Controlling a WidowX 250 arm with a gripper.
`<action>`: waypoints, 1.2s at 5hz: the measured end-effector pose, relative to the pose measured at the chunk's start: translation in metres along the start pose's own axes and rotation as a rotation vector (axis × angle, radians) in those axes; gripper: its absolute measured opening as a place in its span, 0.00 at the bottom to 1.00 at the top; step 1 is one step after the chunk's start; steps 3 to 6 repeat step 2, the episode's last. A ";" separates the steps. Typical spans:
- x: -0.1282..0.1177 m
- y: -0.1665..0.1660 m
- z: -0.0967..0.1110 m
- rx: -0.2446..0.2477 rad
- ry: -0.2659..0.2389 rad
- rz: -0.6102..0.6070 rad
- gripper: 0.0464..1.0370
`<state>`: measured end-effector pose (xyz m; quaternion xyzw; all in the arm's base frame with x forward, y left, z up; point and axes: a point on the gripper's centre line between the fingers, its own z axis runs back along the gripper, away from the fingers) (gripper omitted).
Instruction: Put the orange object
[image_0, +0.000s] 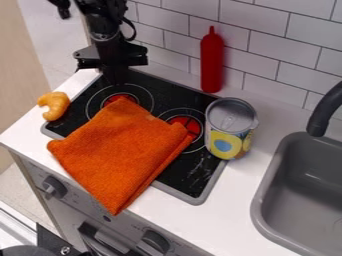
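Observation:
My black gripper (113, 62) hangs at the upper left, above the back left corner of the stove and just behind the cloth. An orange cloth (123, 150) lies folded over the left and front part of the black stovetop (190, 175), its near corner hanging past the counter's front edge. It covers part of both red burner centres. Left of the stove, a small curved orange-yellow piece (55, 105) rests at the stove's rim, apart from the cloth and the gripper.
A closed can (230, 129) with a yellow label stands at the stove's right edge. Behind it a red bottle (212, 62) is upright by the tiled wall. The grey sink (304, 200) and its black faucet (325, 110) are on the right.

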<state>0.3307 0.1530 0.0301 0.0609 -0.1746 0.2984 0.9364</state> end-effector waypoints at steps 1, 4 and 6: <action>0.017 0.003 0.004 -0.006 -0.022 0.033 0.15; 0.023 0.010 0.006 0.006 -0.027 0.009 0.39; 0.023 0.010 0.006 0.006 -0.027 0.009 0.39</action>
